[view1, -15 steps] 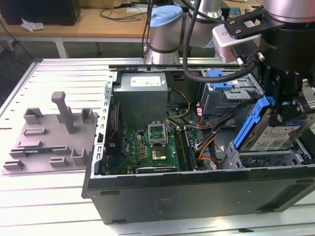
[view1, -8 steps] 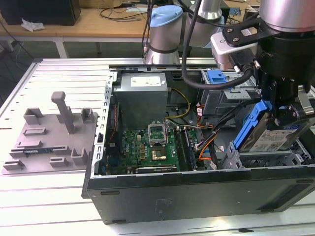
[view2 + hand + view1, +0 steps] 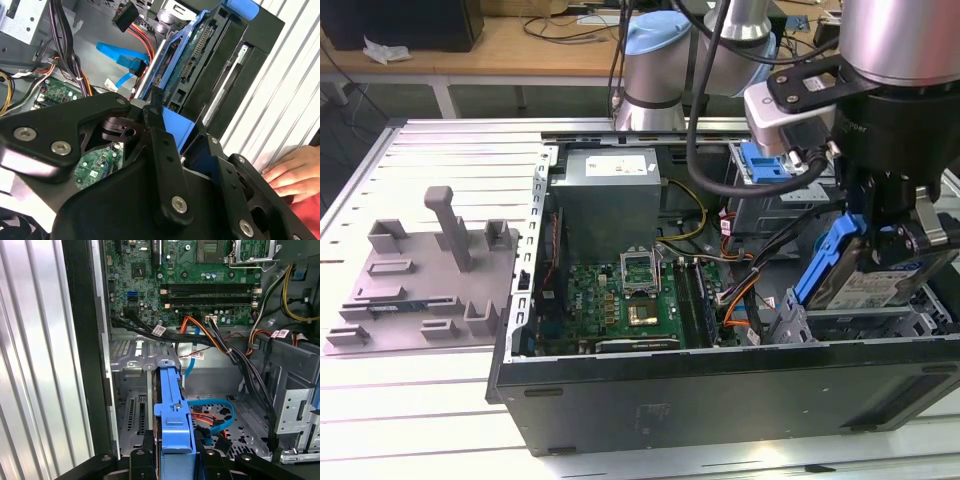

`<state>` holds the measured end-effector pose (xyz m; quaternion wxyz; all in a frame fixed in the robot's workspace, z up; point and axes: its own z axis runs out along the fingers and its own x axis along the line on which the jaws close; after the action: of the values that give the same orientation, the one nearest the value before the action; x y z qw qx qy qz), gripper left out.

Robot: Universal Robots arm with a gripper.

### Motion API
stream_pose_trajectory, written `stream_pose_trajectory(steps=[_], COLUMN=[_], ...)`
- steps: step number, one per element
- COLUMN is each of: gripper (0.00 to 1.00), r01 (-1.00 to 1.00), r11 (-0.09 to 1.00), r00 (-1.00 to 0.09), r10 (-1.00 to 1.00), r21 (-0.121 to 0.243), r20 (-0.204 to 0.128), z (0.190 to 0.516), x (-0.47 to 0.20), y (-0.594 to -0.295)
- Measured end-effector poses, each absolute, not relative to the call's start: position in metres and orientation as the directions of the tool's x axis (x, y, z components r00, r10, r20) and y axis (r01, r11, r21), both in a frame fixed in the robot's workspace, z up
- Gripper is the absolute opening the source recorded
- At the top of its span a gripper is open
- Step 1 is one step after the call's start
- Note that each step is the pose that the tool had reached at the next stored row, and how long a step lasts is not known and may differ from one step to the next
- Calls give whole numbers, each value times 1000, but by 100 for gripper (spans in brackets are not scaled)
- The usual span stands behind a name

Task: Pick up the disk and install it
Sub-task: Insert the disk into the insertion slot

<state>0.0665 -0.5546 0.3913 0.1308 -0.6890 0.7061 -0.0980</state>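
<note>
1. On our slatted metal desk (image 3: pixel 420 410) an open black computer case (image 3: pixel 720 390) lies on its side, along the desk edge nearest the exterior camera.
2. The case holds a green motherboard (image 3: pixel 625 300), a grey power supply (image 3: pixel 610 195), bundled black and orange cables (image 3: pixel 215 340) and a looped blue data cable (image 3: pixel 220 405).
3. A small blue bracket (image 3: pixel 765 165) sits in the far part of the case.
4. The pincer (image 3: pixel 888 245) is closed on the disk (image 3: pixel 865 280); its black fingers (image 3: pixel 162 150) press the blue frame from both sides.
5. We see the disk tilted, label outward, partly lowered into the silver drive bay (image 3: pixel 800 320) at the case end on the exterior view's right.
6. A grey fixture plate (image 3: pixel 420 280) lies on the desk at the exterior view's left, apart from the case.
7. A person's hand (image 3: pixel 295 172) rests on the desk beside the case.
</note>
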Motion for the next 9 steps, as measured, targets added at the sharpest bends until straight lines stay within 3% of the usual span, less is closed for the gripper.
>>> stream_pose_trajectory(steps=[9], gripper=[38], r01=[-947], r11=[31], r00=[-16], r10=[-999], r21=[-319], r20=[-50], z=[389], x=[66], y=[-555])
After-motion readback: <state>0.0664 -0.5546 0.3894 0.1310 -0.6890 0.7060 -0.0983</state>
